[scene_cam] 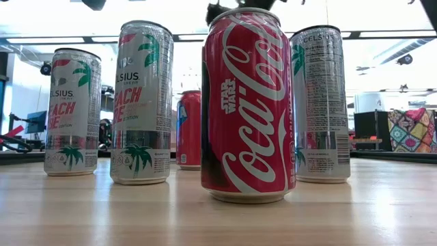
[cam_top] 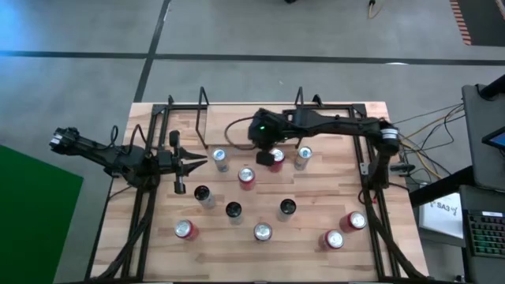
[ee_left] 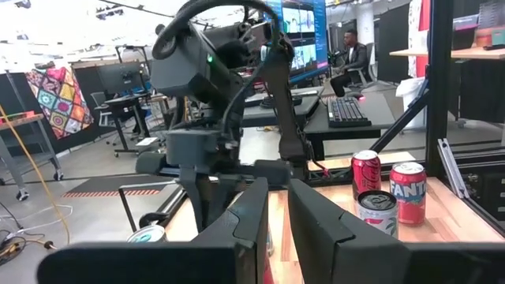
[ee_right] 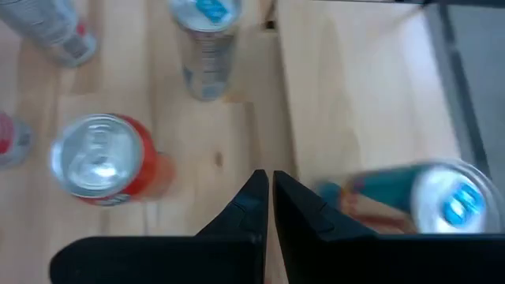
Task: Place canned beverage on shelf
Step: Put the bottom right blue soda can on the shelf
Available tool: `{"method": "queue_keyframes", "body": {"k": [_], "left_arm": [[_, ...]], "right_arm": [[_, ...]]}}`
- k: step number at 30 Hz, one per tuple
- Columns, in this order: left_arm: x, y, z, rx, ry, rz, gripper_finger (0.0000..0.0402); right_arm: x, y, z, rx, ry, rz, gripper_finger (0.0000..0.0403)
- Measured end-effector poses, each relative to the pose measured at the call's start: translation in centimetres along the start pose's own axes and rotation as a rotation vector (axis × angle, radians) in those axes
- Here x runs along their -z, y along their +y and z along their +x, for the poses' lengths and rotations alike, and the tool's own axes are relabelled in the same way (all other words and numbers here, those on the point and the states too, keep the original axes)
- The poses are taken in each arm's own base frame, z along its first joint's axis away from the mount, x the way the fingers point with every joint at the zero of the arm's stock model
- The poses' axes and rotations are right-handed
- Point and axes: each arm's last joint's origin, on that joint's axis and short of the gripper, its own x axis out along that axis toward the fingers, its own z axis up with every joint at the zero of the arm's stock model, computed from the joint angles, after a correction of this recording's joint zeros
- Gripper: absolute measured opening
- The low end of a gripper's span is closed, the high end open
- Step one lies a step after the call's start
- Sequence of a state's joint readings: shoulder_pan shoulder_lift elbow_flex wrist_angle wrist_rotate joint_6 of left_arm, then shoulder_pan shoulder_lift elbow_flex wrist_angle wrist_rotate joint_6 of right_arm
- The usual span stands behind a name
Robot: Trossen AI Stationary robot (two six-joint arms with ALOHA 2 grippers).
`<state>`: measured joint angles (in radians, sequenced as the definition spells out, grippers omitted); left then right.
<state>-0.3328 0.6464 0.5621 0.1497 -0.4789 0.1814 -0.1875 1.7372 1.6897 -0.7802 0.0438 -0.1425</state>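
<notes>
Right gripper (ee_right: 267,197): my working claw, fingers together on nothing, poised above the mid-table cans, a red can (ee_right: 101,160) to one side and a blue-topped can (ee_right: 442,201) to the other. Shelf (cam_top: 251,110): far edge, a blue-topped can on it. Left gripper (cam_top: 192,164): waiting at left, fingers near together, empty. Task judged under way; no can grasped.

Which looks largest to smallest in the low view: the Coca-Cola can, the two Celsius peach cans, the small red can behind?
1. Coca-Cola can, nearest the camera.
2. Taller-looking Celsius peach can.
3. Other Celsius peach can.
4. Red can behind, farthest.
</notes>
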Motion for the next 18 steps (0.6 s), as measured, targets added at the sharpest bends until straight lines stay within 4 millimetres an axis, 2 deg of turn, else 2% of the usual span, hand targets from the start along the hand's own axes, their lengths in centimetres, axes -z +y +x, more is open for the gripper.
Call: {"method": "queue_keyframes", "body": {"k": [5,10,14,18], "left_arm": [[0.0,0.0,0.0,0.0,-0.001,0.001,0.0037],[0.0,0.0,0.0,-0.001,-0.001,0.012,0.0037],[0.0,0.0,0.0,-0.001,-0.001,0.014,0.0037],[0.0,0.0,0.1,-0.001,0.0,0.019,0.0037]], "right_arm": [[2.8,-1.3,-0.8,0.096,-0.063,0.117,0.0012],[4.9,-1.7,-0.1,0.136,-0.097,0.171,0.0012],[5.7,-1.5,0.9,0.133,-0.089,0.17,0.0012],[5.7,-1.6,1.4,0.156,-0.086,0.179,0.0012]]}}
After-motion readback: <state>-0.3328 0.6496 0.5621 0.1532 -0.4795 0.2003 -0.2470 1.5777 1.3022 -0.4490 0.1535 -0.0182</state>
